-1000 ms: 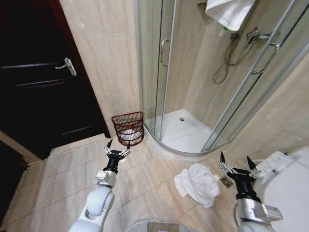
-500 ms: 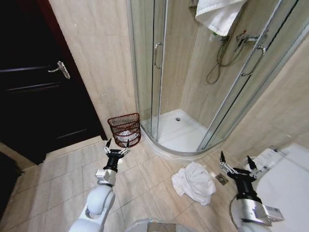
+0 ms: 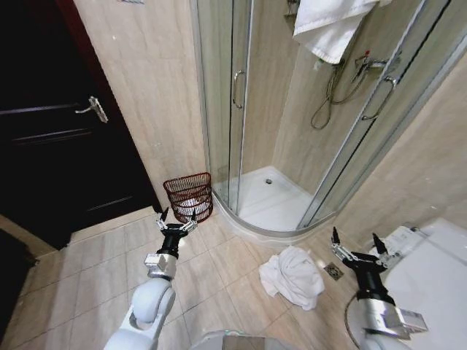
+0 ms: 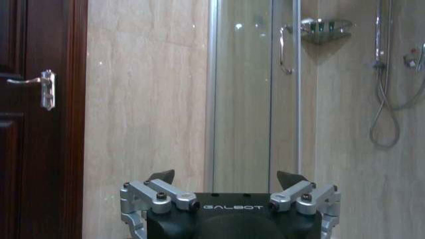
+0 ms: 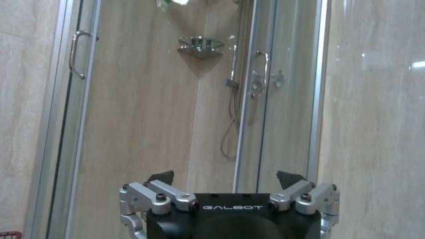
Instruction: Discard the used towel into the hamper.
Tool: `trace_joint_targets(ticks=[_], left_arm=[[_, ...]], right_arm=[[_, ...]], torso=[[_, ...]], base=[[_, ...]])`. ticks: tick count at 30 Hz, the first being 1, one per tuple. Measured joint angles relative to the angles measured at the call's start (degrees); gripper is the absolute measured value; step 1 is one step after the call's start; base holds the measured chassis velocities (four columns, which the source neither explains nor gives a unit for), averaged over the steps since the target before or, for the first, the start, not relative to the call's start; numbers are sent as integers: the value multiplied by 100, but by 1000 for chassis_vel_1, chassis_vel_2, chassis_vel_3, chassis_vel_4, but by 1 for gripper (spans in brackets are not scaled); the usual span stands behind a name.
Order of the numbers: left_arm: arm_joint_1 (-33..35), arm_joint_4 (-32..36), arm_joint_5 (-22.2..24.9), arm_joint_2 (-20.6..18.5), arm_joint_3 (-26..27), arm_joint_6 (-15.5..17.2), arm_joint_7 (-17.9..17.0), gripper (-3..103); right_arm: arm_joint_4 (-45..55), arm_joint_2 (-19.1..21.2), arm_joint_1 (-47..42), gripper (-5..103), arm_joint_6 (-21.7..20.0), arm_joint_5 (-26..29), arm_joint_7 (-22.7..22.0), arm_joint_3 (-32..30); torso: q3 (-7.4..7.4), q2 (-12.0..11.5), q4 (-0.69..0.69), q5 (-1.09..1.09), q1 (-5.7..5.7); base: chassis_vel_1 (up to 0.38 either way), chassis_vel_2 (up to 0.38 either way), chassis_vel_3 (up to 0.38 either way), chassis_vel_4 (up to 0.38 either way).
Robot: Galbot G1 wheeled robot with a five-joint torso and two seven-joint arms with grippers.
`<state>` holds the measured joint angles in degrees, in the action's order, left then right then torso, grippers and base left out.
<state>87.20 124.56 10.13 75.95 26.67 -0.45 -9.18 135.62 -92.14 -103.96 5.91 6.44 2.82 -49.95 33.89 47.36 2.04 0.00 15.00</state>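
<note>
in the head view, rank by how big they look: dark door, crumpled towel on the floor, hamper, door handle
1. dark door
2. crumpled towel; it lies nearer the camera than the hamper, so this order is unsure
3. hamper
4. door handle

Counts: one hamper [image 3: 190,197], something white inside it. Two towels: one crumpled towel on the floor [image 3: 293,275], one hanging towel over the shower glass [image 3: 328,25]. Two grippers: left gripper [image 3: 176,216], right gripper [image 3: 355,243], each with two fingers spread. One dark door [image 3: 58,124] with one handle [image 3: 93,109]. One shower stall [image 3: 292,109]. One floor drain [image 3: 333,270].
</note>
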Motion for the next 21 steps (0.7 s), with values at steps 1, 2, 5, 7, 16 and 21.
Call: trace_joint_targets(ticks=[1, 2, 5, 7, 16, 21], left_arm=[[-17, 16, 7, 6, 15, 5, 5, 100], [-27, 25, 8, 16, 20, 10, 8, 100], [-35, 54, 7, 42, 12, 33, 8, 100], [-44, 161, 52, 51, -14, 103, 13, 100], [-219, 466, 277, 12, -12, 218, 160, 100], [-408, 295, 307, 51, -63, 236, 177, 100]], right_arm=[[12, 0, 44, 100, -37, -30, 2, 0], [35, 0, 64, 100, -74, -31, 2, 7], [77, 0, 62, 100, -93, -3, 4, 9], [104, 0, 38, 100, -107, 99, 7, -5], [11, 0, 310, 100, -74, -6, -54, -77], [46, 0, 262, 100, -66, -70, -77, -66]], torso=[[23, 40, 0, 0, 18], [45, 78, 0, 1, 33], [78, 141, 0, 0, 62], [117, 215, 0, 0, 97], [233, 418, 1, 1, 185], [316, 564, -1, -1, 250]], base=[[0, 0, 0, 0], [0, 0, 0, 0], [0, 0, 0, 0], [0, 0, 0, 0], [0, 0, 0, 0], [0, 0, 0, 0]])
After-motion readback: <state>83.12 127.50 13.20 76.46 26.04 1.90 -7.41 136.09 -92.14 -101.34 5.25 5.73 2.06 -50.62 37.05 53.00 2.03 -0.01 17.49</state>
